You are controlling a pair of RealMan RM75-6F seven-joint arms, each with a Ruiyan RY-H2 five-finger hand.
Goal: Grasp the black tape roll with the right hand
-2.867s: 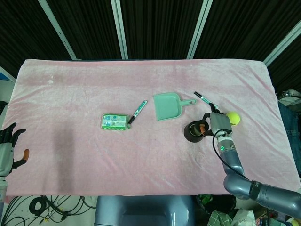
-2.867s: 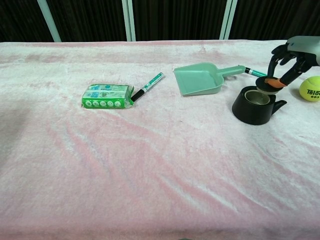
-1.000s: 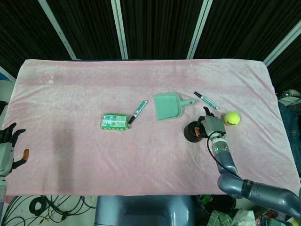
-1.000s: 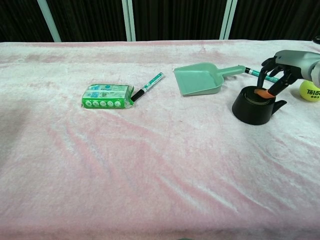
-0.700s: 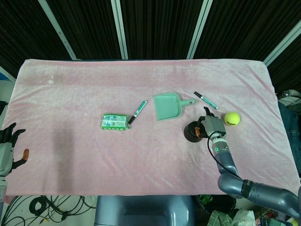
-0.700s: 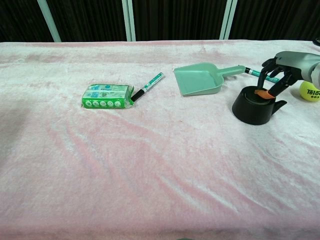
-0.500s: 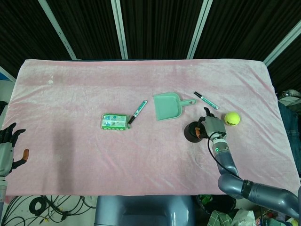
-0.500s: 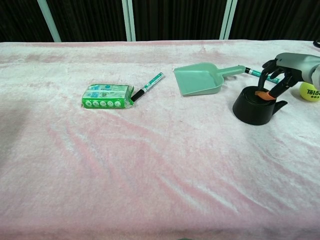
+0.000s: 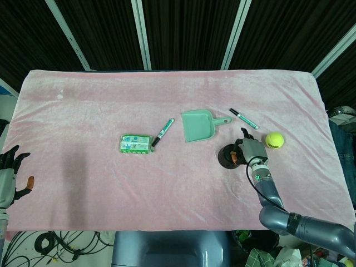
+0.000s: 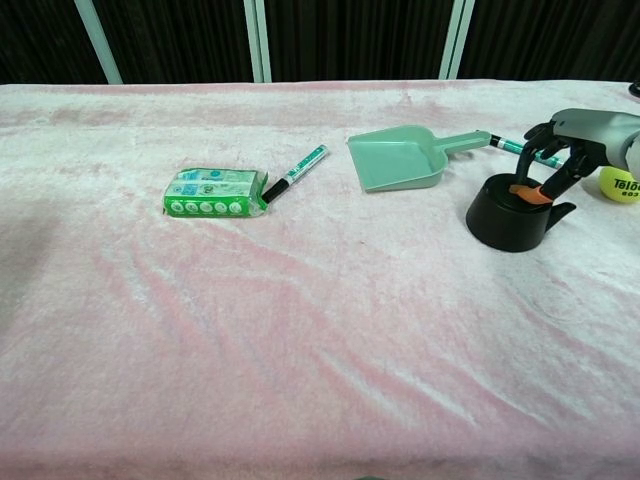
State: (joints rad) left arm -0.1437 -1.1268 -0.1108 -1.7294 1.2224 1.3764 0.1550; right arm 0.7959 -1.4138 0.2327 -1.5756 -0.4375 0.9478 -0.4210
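The black teapot stands on the pink cloth at the right, its lid on. My right hand (image 9: pixel 250 147) (image 10: pixel 570 140) is bent over its right rim. The orange-tipped thumb and a dark finger are at the top of the lid, around its knob. The teapot still rests on the cloth. My left hand (image 9: pixel 8 172) hangs off the table's left front corner, fingers apart and holding nothing; only the head view shows it.
A yellow tennis ball (image 9: pixel 273 139) (image 10: pixel 620 182) sits just right of the hand. A green dustpan (image 9: pixel 197 125) (image 10: pixel 400 158) and a marker (image 9: pixel 243 118) lie behind the teapot. Further left lie another marker (image 9: pixel 163 132) and a green packet (image 9: pixel 136 144).
The right hand has come down from above the teapot and put its lid on. The teapot has slid slightly to the right. The left hand has stayed still.
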